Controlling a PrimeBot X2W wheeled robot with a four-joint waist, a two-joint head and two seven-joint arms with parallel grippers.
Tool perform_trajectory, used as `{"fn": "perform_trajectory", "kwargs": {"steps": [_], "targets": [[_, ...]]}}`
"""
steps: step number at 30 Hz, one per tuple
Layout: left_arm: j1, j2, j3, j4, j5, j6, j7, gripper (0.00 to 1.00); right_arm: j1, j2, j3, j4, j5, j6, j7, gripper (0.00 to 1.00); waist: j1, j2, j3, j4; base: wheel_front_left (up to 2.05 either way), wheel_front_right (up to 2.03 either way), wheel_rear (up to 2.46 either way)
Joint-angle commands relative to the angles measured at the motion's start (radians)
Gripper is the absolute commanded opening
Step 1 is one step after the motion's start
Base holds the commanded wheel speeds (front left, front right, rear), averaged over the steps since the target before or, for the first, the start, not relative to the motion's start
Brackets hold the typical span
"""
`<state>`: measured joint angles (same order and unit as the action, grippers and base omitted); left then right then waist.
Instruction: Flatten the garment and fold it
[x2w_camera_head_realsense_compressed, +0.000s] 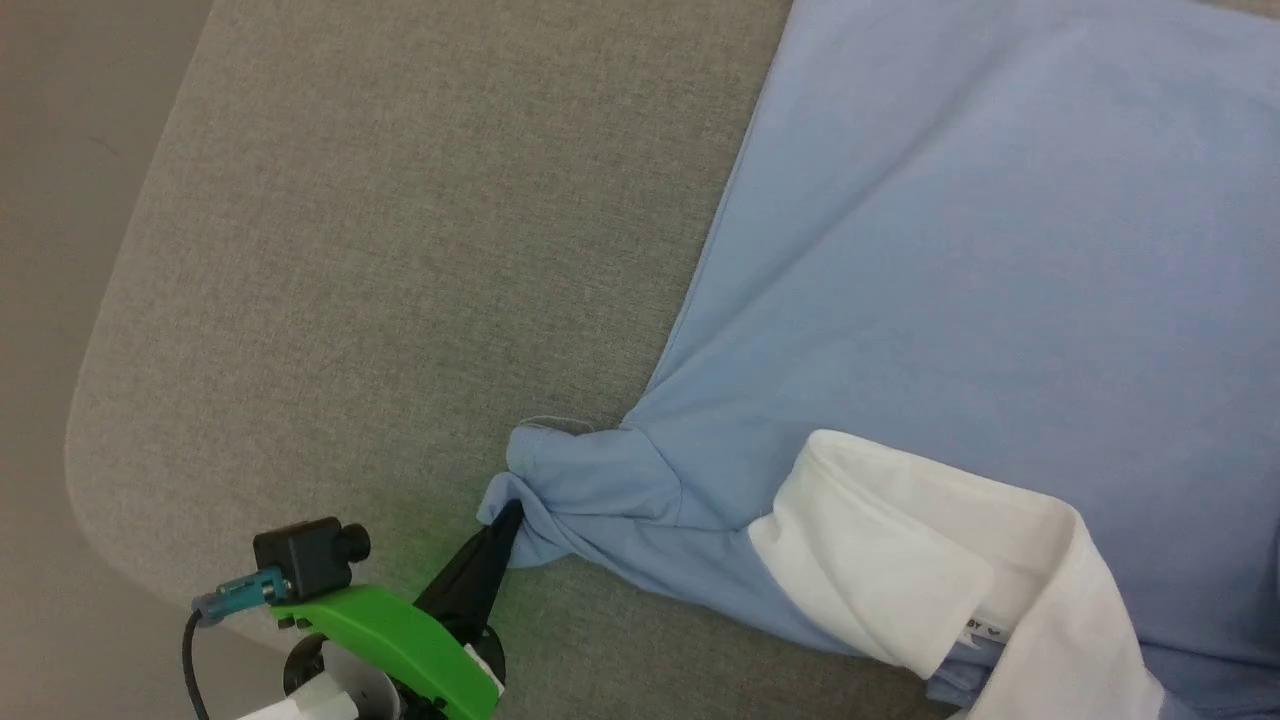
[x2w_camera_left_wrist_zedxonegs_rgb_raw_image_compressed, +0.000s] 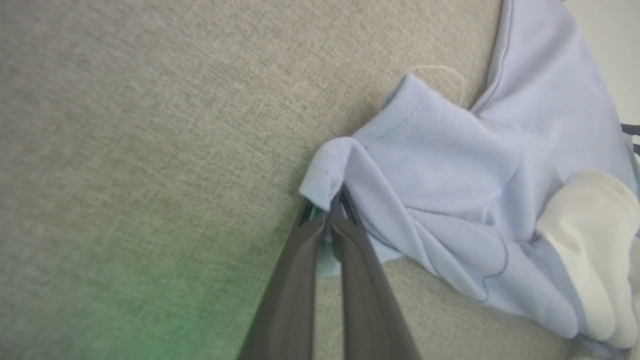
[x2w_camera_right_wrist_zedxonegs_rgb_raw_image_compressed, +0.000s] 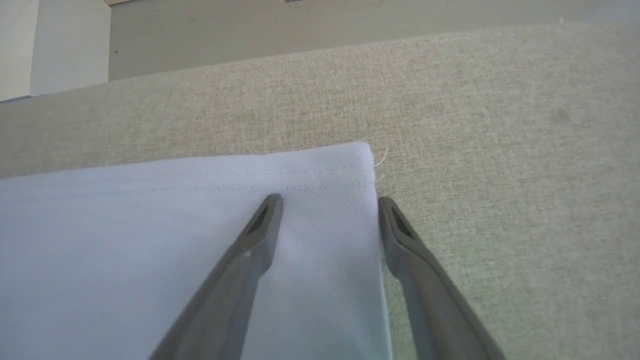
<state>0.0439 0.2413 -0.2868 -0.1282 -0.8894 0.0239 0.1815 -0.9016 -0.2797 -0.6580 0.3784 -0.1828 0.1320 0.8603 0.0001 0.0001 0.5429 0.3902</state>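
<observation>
At the lower left of the head view our left gripper (x2w_camera_head_realsense_compressed: 505, 525) is clenched on the bunched sleeve (x2w_camera_head_realsense_compressed: 580, 490) of the garment (x2w_camera_head_realsense_compressed: 950, 250); the garment spreads over the grey fabric table (x2w_camera_head_realsense_compressed: 350, 250) across the right of the frame, its white collar (x2w_camera_head_realsense_compressed: 900, 550) at the lower right; in the right wrist view our right gripper (x2w_camera_right_wrist_zedxonegs_rgb_raw_image_compressed: 330, 202) stands released, one finger over a hemmed corner of the garment, the other over bare table just beside its edge.
</observation>
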Motion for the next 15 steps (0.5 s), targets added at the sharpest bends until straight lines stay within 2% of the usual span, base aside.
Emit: {"fn": "perform_trajectory", "kwargs": {"steps": [1,2,3,4,7,9,11,12,15], "targets": [[-0.013,-0.003,0.001,0.027,0.011,0.003,-0.001,0.00,-0.006,0.005,-0.010,-0.016,-0.010,-0.001,0.025,0.45,-0.0001,-0.0001,0.023,0.018,0.00,0.00,0.00],[-0.014,-0.003,0.002,0.031,0.011,0.003,-0.003,0.00,0.000,0.007,-0.014,-0.032,-0.016,-0.001,0.046,0.26,-0.0001,-0.0001,0.022,0.016,0.00,0.00,0.00],[-0.014,-0.002,0.002,0.035,0.011,0.003,-0.004,0.00,0.007,0.008,-0.014,-0.045,-0.019,-0.001,0.059,0.16,-0.0001,-0.0001,0.020,0.013,0.00,0.00,0.00],[-0.015,-0.002,0.004,0.038,0.011,0.003,-0.006,0.00,0.016,0.008,-0.014,-0.061,-0.018,-0.001,0.069,0.00,-0.0001,-0.0001,0.017,0.010,0.00,0.00,0.00],[-0.015,0.000,0.005,0.048,0.012,0.003,-0.008,0.00,0.058,-0.002,0.011,-0.098,0.004,-0.001,0.046,0.00,-0.0001,-0.0001,-0.004,-0.001,0.00,0.00,0.00],[-0.013,0.001,0.006,0.055,0.009,0.005,-0.006,0.00,0.112,-0.023,0.058,-0.133,0.023,-0.001,-0.038,0.00,-0.0001,-0.0001,-0.027,-0.010,0.00,0.00,0.00],[-0.009,0.005,0.010,0.059,0.008,0.008,-0.007,0.00,0.168,-0.041,0.081,-0.143,0.067,-0.001,-0.155,0.00,-0.0001,-0.0001,-0.057,-0.024,0.00,0.00,0.00],[0.002,0.011,0.015,0.060,0.007,0.012,-0.007,0.00,0.245,-0.045,0.113,-0.169,0.092,-0.001,-0.279,0.00,-0.0001,-0.0001,-0.095,-0.043,0.00,0.00,0.00],[0.029,0.028,0.028,0.055,0.005,0.025,-0.002,0.00,0.359,-0.033,0.143,-0.202,0.121,-0.001,-0.481,0.00,-0.0001,-0.0001,-0.158,-0.086,0.00,0.00,0.00]]}}
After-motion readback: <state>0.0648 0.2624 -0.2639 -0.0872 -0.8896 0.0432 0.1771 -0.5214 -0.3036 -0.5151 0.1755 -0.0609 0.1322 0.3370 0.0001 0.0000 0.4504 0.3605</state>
